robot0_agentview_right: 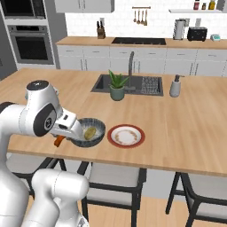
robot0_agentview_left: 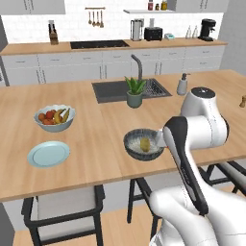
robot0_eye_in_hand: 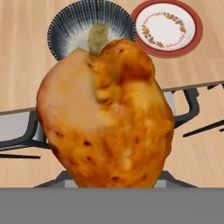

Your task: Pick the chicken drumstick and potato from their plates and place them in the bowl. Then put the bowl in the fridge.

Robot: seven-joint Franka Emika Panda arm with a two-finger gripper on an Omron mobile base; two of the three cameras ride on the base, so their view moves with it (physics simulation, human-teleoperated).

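The fingers grasp the chicken drumstick [robot0_eye_in_hand: 105, 116], which hangs off the near edge of the worktop [robot0_agentview_right: 186, 133]. Just beyond, the dark grey bowl [robot0_agentview_right: 98, 126] sits on the worktop with the potato [robot0_agentview_right: 90, 132] inside. The red-rimmed plate [robot0_agentview_right: 126, 135] lies just beside the bowl. The light blue plate [robot0_agentview_left: 48, 153] lies well apart.

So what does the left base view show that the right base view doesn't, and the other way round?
Left base view: the light blue plate and the fruit bowl on the island's left side.

Right base view: the red-rimmed white plate beside the dark bowl, the wall oven, and a bit of the orange chicken drumstick below the arm's wrist.

Both: the dark bowl with the potato in it, the potted plant, the sink and the soap dispenser.
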